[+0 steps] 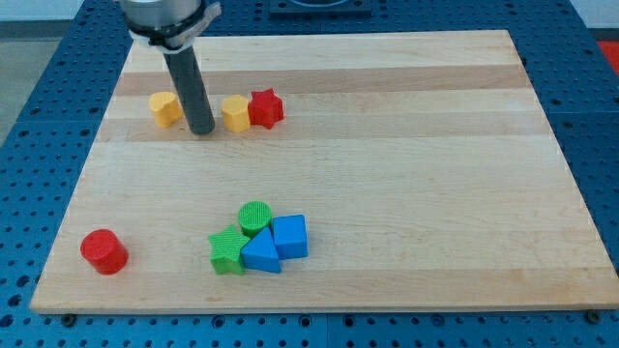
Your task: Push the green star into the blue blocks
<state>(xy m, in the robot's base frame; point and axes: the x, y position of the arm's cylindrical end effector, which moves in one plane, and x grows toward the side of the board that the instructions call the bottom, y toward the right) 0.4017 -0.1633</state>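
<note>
The green star (226,252) lies near the view's bottom, left of centre, touching the blue triangle (260,254) on its right. The blue cube (289,236) sits just right of and above the triangle. A green cylinder (255,217) rests above the star and touches the blue blocks. My tip (202,131) stands near the view's top left, between two yellow blocks, far above the green star.
A yellow block (166,108) lies left of my tip and a yellow hexagon (235,112) right of it, touching a red star (266,108). A red cylinder (103,251) sits at the view's bottom left. The wooden board (435,174) rests on a blue perforated table.
</note>
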